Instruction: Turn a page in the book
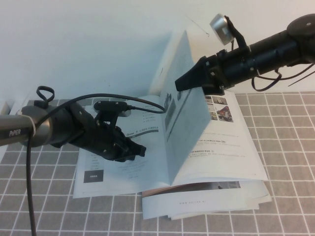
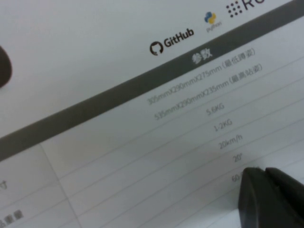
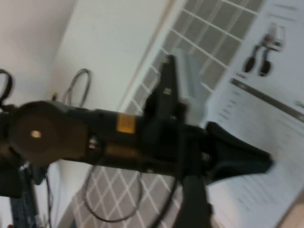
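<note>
The book [image 1: 231,142] lies open on the checked cloth, its white pages printed with small photos and grey text. One page [image 1: 184,128] stands upright over the spine. My right gripper [image 1: 181,83] is shut on that page's outer edge, near its top. My left gripper [image 1: 141,150] is shut and presses on the left-hand page. The left wrist view shows its fingers together [image 2: 259,178] on a spec table [image 2: 142,142]. The right wrist view shows the left gripper [image 3: 263,164] on the left-hand page [image 3: 266,109]. The right gripper's own tips are unclear there.
White-and-orange booklets [image 1: 206,204] are stacked under the book, sticking out at the front. The grey checked cloth [image 1: 285,206] covers the table. A white wall [image 1: 98,39] rises close behind. A black cable [image 1: 29,196] hangs from the left arm.
</note>
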### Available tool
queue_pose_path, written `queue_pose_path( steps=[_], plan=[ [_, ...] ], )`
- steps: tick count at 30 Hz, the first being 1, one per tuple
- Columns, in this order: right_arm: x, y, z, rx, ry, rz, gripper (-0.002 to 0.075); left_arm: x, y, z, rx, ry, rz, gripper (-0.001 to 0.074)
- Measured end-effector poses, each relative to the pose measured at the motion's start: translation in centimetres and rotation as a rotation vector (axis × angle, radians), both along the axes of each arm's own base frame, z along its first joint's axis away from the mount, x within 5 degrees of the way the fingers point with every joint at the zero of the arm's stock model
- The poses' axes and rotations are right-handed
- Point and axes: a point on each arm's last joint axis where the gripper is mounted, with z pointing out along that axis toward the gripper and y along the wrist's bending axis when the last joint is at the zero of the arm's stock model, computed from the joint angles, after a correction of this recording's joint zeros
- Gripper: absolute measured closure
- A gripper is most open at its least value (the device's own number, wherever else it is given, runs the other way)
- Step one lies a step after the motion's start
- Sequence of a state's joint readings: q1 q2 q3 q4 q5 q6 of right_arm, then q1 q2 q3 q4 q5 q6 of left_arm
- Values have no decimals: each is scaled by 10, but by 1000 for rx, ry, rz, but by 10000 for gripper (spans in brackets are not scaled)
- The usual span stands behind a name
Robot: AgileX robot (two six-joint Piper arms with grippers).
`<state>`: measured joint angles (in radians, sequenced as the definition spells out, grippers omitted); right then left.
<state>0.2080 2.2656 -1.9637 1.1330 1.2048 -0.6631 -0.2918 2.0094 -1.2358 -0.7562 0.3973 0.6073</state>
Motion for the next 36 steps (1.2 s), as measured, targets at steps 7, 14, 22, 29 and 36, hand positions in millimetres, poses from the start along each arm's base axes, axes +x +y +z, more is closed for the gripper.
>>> queue_pose_path(
  steps=[7,14,22,29,36],
  plan=[
    [-5,18,6,67,-27,37,218,-4,-2,9,-33,8,-22,738],
    [-5,18,6,67,-45,46,218,-28,-2,86,-78,-139,-145,738],
    [-5,18,6,67,-51,49,218,-83,-9,171,-104,-311,-348,738],
    [-5,18,6,67,-51,49,218,-149,-63,212,-35,-567,-649,738],
    [-5,18,6,67,-53,49,218,-175,-119,194,92,-715,-862,738]
  ],
)
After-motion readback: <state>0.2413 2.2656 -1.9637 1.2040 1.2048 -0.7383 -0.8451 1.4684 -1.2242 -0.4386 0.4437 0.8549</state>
